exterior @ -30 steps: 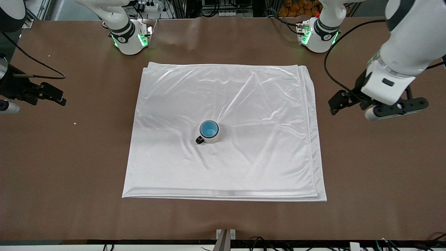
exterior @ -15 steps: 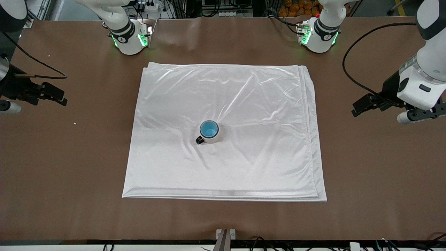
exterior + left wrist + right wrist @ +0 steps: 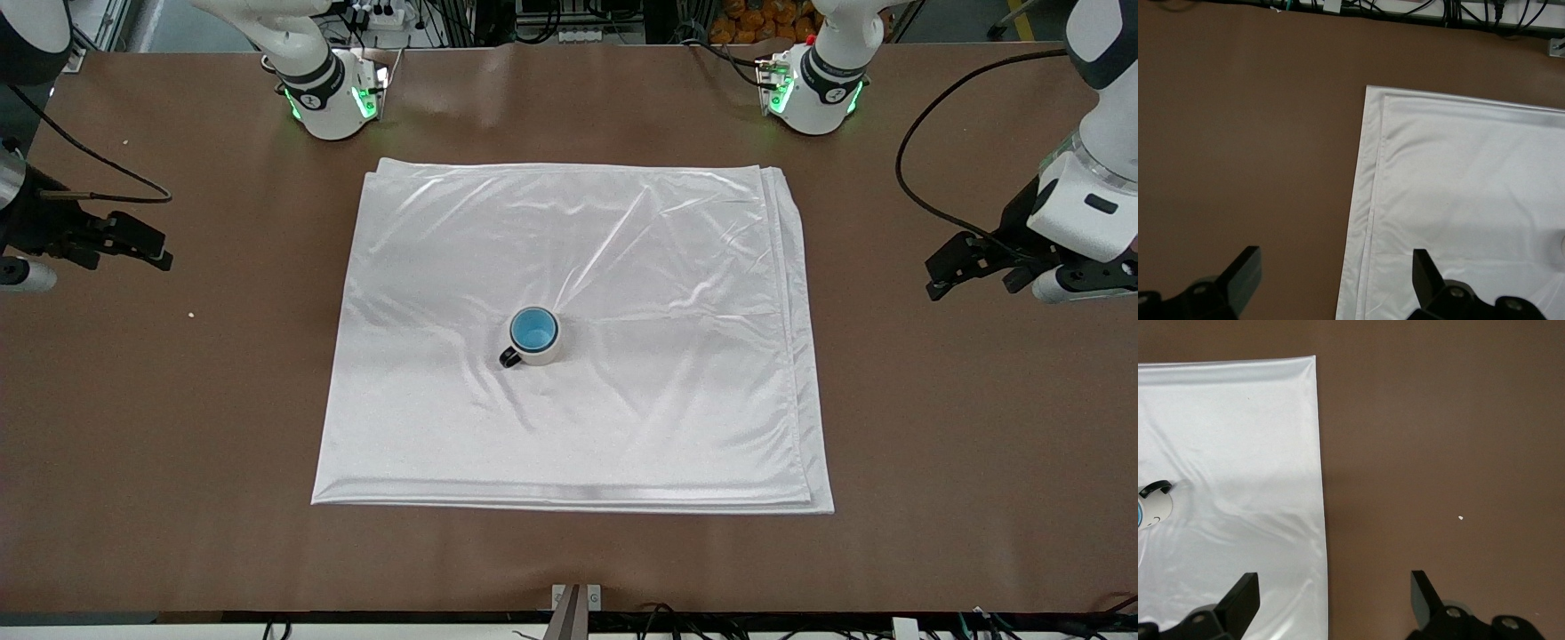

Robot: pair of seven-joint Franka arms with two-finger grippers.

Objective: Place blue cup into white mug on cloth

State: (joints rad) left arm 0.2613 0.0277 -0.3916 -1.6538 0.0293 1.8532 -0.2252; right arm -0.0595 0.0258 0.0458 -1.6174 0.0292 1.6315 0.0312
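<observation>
Broad brown tabletop [image 3: 933, 427], matte, spanning the whole front view. On its middle, large roughly square sheet of shiny white satin-like cloth [image 3: 622, 267], folded in layers with stacked edges showing toward the left arm's end and along the edge nearest the front camera, soft creases running across it.

Two white Franka arms, bases at the top of the front view, the right idle, the left still drawing away, both out at the ends of the tabletop, clear of the cloth. Left claw [image 3: 956, 269] up over bare tabletop at the left arm's end, black fingers spread wide, nothing between them; in the left wrist view [image 3: 1331, 283] poised over the tabletop just beside the cloth's layered edge. Right claw [image 3: 133, 242] over bare tabletop at the right arm's end, likewise spread wide and empty; in the right wrist view [image 3: 1335, 603] open just beside the cloth's edge.

Near the cloth's centre, upright, cream-white round mug [image 3: 544, 355] with small black loop handle pointing toward the front camera and the right arm's end. Nested inside it, small light-blue handleless cup [image 3: 534, 330], blue interior filling the mug's mouth.

Tiny pale speck [image 3: 191, 314] on the tabletop toward the right arm's end.
</observation>
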